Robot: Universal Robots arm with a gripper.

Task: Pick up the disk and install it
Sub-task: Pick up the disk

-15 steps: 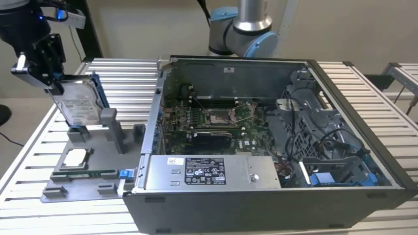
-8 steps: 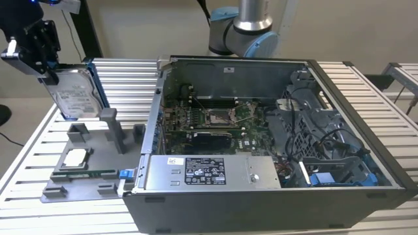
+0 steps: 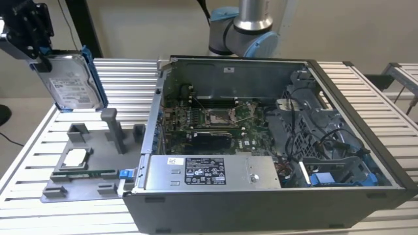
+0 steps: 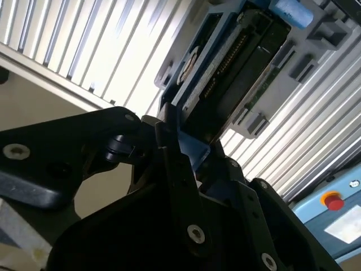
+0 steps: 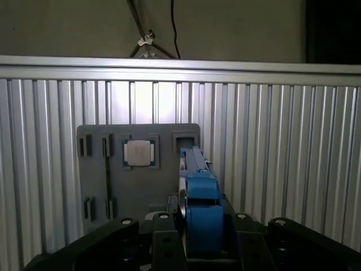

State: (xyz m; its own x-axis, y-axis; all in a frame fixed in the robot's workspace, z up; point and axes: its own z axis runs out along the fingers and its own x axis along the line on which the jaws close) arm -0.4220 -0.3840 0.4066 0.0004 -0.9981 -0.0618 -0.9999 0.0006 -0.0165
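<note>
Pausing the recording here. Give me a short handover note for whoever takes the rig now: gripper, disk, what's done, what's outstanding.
Gripper: shut on the flat silver-grey hard drive in bright blue carrier rails, which is held on edge in the air.
Where: at the exterior view's left, over the grey plastic fixture tray. The small square silver chip lies in that tray.
Done: the drive is picked up.
Left: the drive is not in the open dark computer case, so it is not installed.

Surface (image 3: 372, 98): silver metal slats.
Exterior view's left: grey tray (image 3: 98, 166) on the slats.
Exterior view's right: big open computer case (image 3: 261, 210), just beside the tray.
</note>
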